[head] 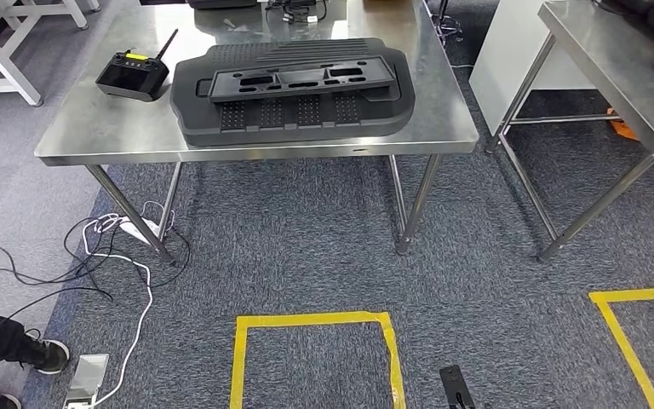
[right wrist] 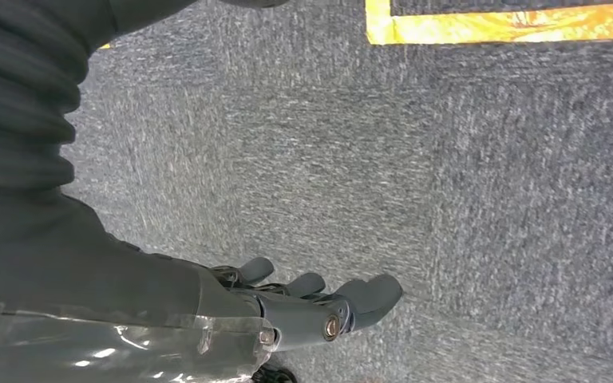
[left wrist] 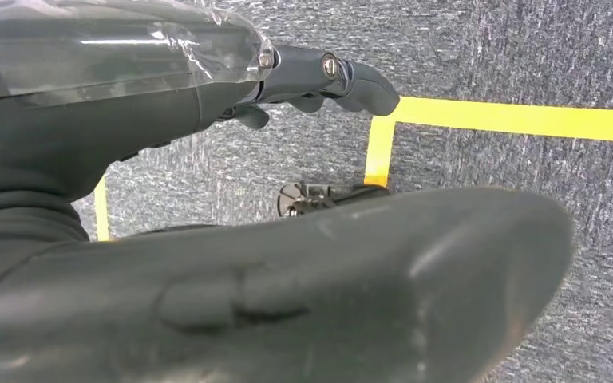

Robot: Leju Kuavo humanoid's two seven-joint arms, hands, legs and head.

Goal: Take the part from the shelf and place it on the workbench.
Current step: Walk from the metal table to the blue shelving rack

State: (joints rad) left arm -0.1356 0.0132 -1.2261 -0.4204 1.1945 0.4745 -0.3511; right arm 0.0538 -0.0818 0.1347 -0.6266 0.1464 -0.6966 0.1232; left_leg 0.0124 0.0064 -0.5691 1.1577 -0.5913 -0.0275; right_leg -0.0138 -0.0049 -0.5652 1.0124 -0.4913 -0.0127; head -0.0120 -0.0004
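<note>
A large black moulded part (head: 294, 94) lies flat on the steel workbench (head: 85, 136), with a narrower black slotted piece resting across its top. My left hand (left wrist: 319, 80) hangs low over the grey carpet, its fingers (left wrist: 363, 84) and thick thumb (left wrist: 383, 279) apart and nothing between them. My right hand (right wrist: 319, 307) also hangs over the carpet, with its fingers (right wrist: 367, 295) stretched out and nothing in it. Both hands are well away from the part.
A black remote controller (head: 134, 75) sits on the workbench left of the part. A second steel table (head: 622, 77) stands to the right. Cables (head: 94, 256) and a power strip (head: 85, 379) lie on the floor at left beside a person's shoe (head: 47, 354). Yellow tape (head: 315, 322) marks a square on the carpet.
</note>
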